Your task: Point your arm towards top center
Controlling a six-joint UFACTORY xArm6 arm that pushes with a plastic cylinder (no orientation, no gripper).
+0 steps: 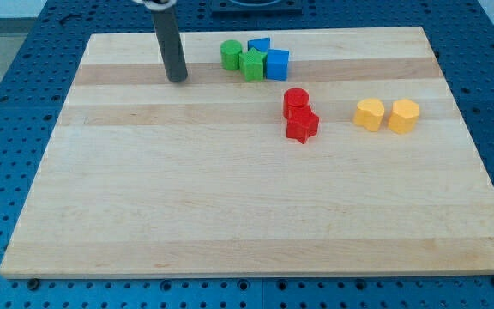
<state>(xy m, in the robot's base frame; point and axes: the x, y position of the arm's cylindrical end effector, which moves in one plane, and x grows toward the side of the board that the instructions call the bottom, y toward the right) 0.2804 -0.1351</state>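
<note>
Up at the far side of the table, my tip rests left of the far-centre cluster, with nothing between them: a green cylinder, a green block, a blue cube and a blue block behind them. Nearer and right sit a red cylinder touching a red block, then two yellow blocks. No hand exists; the arm ends in a rod.
</note>
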